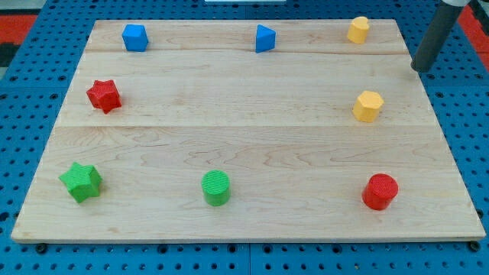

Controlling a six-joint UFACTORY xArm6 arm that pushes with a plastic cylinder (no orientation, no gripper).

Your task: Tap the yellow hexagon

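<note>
The yellow hexagon (367,105) sits at the right side of the wooden board (244,145), a little above its middle height. My tip (418,69) is at the board's right edge, up and to the right of the yellow hexagon, clearly apart from it. The rod rises from the tip to the view's top right corner. A second yellow block (358,29), rounder in shape, stands near the board's top right, left of the rod.
A blue block (134,37) and a blue triangular block (264,38) stand along the top. A red star (104,95) is at the left. A green star (81,182), a green cylinder (216,187) and a red cylinder (380,191) line the bottom.
</note>
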